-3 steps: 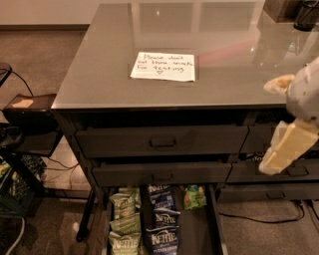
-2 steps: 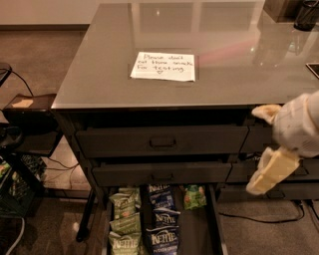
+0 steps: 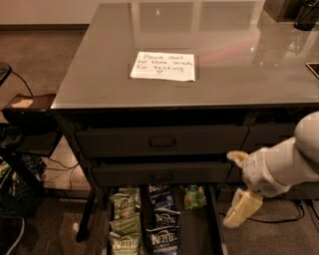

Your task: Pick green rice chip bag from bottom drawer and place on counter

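Note:
The bottom drawer (image 3: 207, 234) is pulled open below the cabinet. The green rice chip bag (image 3: 193, 196) lies at its back right, small and bright green. Beside it are a row of olive-green Kettle bags (image 3: 123, 224) and a row of dark blue Kettle bags (image 3: 161, 224). My gripper (image 3: 238, 185) comes in from the right on a white arm, just right of the drawer and above it, a little right of the green bag. Its two cream fingers (image 3: 241, 209) are spread apart and hold nothing. The glossy grey counter (image 3: 239, 69) carries a white handwritten note (image 3: 163, 65).
Two shut drawers with recessed handles (image 3: 162, 142) sit above the open one. A dark object (image 3: 305, 14) stands at the counter's far right corner. Left of the cabinet are a black stand (image 3: 25, 109) and cables on the floor.
My gripper and arm have moved down and to the left, from beside the counter's right edge to beside the open bottom drawer.

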